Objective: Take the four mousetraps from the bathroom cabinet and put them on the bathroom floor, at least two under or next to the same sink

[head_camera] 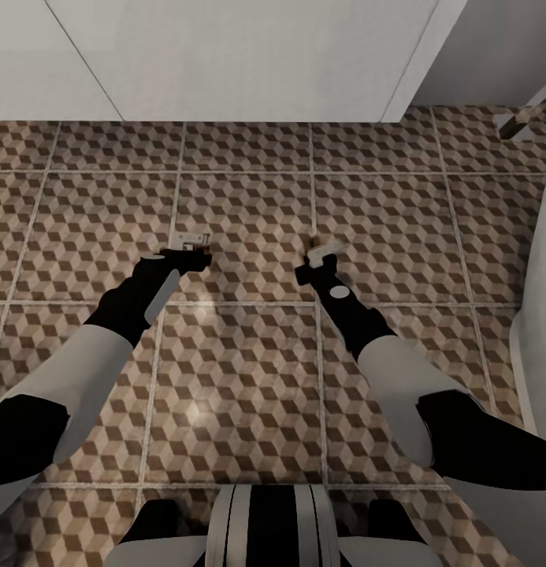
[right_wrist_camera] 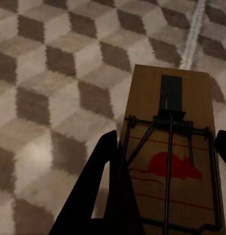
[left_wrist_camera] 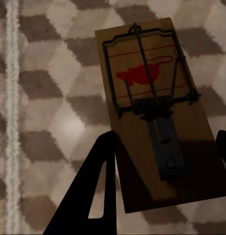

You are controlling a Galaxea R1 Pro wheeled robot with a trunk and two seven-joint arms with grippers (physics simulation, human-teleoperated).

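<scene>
Both grippers carry a mousetrap each, held low over the tiled floor.

Left gripper (head_camera: 195, 253) has its fingers pressed against the sides of a tan mousetrap (left_wrist_camera: 154, 110), wire spring and red mark facing up; right gripper (head_camera: 320, 256) pinches a second mousetrap (right_wrist_camera: 171, 161) the same way. Whether either board touches the bathroom floor (head_camera: 249, 378) I cannot tell; the head view suggests they hang just above it. A white cabinet front (head_camera: 225, 55) stands ahead, probably the vanity under the sink, though no basin is visible. My judgement: two of four traps are out and about to be set down; neither is released, and two more presumably remain to be fetched.
</scene>
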